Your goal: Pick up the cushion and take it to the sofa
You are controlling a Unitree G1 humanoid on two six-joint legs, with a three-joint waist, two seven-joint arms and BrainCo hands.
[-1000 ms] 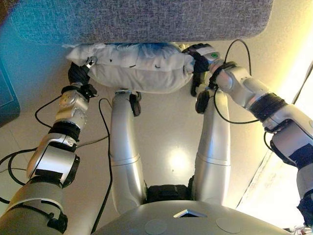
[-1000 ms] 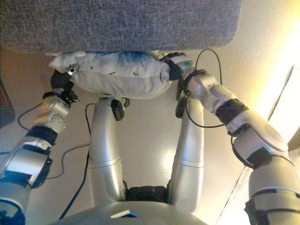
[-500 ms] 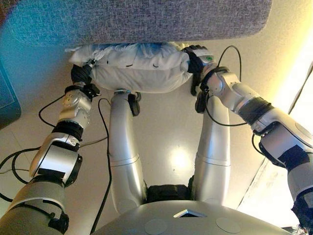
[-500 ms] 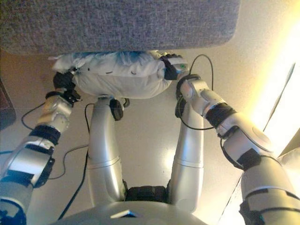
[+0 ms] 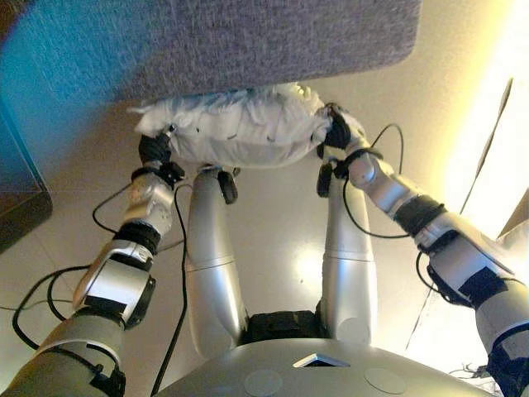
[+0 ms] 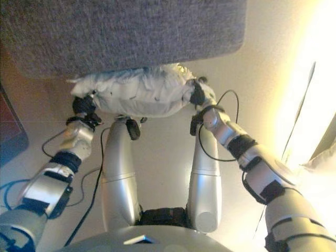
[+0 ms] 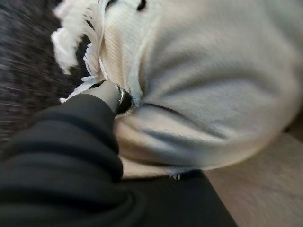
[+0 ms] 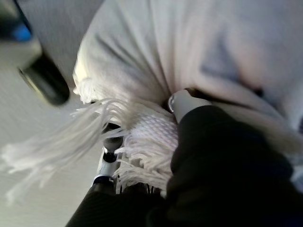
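Cushion [image 5: 244, 124], white and fringed, hangs between both hands at the grey sofa [image 5: 223, 41] edge; left hand [image 5: 154, 149] and right hand [image 5: 335, 132] clamp its ends, apparently to carry it level.

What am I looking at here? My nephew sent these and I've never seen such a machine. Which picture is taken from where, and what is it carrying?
This is a two-armed robot on a wheeled base. Two pictures come from cameras in its head, looking down past its silver arms. Two come from cameras on its wrists, very close to the hands. Between both hands it holds a white fringed fabric cushion. The left hand grips one end, the right hand the other, fingers pressed into the cloth. Just beyond the cushion is the grey fabric sofa, standing on a pale smooth floor.
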